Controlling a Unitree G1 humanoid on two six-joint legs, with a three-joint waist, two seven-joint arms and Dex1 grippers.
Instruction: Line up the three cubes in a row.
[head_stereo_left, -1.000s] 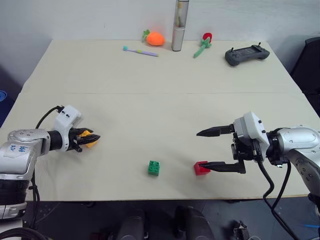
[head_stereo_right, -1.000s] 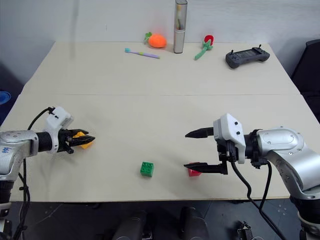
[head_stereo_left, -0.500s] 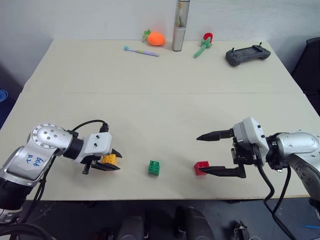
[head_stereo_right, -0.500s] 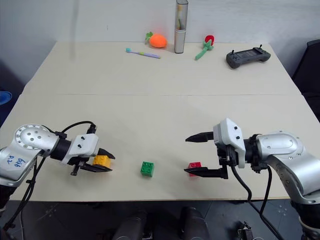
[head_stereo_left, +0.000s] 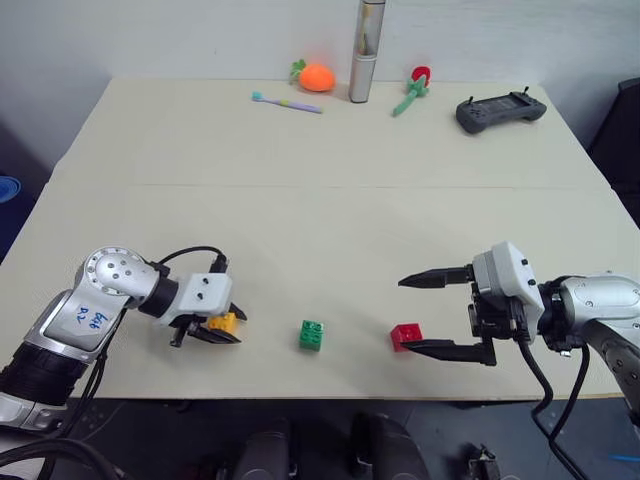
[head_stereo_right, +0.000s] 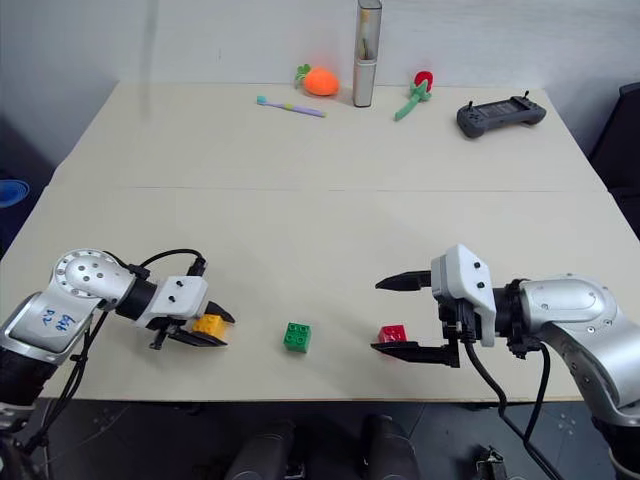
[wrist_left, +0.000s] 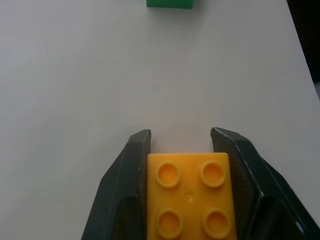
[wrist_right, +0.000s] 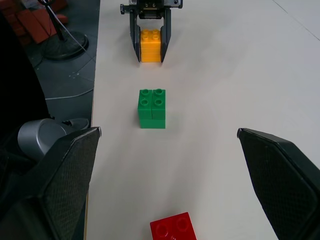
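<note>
we look down over a pale tabletop (head_stereo_left: 320, 200) with both of our arms reaching in from the near edge. our left gripper (head_stereo_left: 222, 326) is low at the near left of the table, its two black fingers clenched on the yellow-orange cube (head_stereo_left: 222, 322), studs up, one finger pressed against each side. in the left wrist view the yellow-orange cube (wrist_left: 190, 195) sits squarely between the fingers (wrist_left: 122, 175), just above or on the surface; we cannot tell whether it touches the table.

to the right of it, apart, the green cube (head_stereo_left: 312, 335) rests on the table near the front edge. further right, again apart, the red cube (head_stereo_left: 405, 335) also rests on the table. the three lie roughly along one line parallel to the near edge, as the right wrist view shows, with red (wrist_right: 172, 227) nearest that camera, green (wrist_right: 152, 108) in the middle and yellow-orange (wrist_right: 150, 45) farthest.

our right gripper (head_stereo_left: 420, 314) is spread wide and grasps nothing. it points left, one finger toward the far side of the red cube, the other toward its near side.

along the far edge lie a toothbrush (head_stereo_left: 286, 101), an orange toy fruit (head_stereo_left: 315, 76), an upright metal cylinder (head_stereo_left: 364, 55), a red and green toy (head_stereo_left: 412, 87) and a dark handheld controller (head_stereo_left: 500, 108).
</note>
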